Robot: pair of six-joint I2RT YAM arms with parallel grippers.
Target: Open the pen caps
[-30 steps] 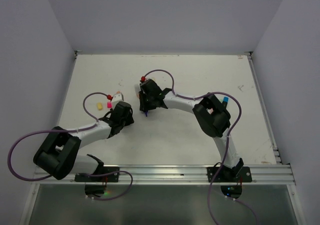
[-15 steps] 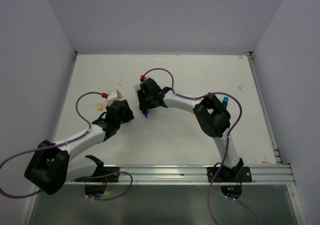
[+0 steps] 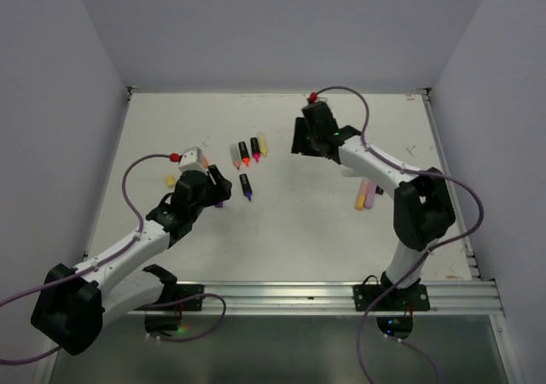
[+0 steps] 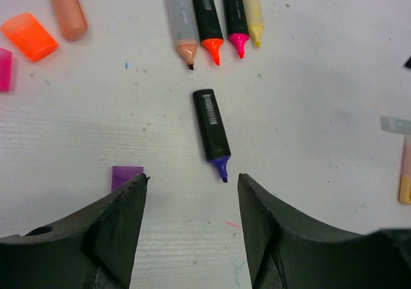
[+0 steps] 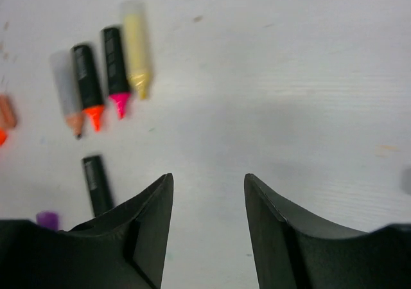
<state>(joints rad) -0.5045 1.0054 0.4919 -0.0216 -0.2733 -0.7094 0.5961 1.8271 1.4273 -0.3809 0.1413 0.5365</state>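
Left gripper (image 4: 191, 177) is hovering with jaws apart, empty, over the purple highlighter (image 4: 211, 133) and the purple cap (image 4: 126, 175) just beside it. Right gripper (image 5: 209, 176) is gaping too, holding nothing.

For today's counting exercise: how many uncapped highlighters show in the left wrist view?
5. Four lie in a row at the top: peach, orange, pink, yellow. The purple lies alone below them. More may sit out of frame.

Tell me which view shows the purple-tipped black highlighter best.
Left wrist: the purple-tipped black plastic highlighter lies whole, tip and label sharp. Top external shows it tiny; right wrist shows only its blurred black body, tip hidden.
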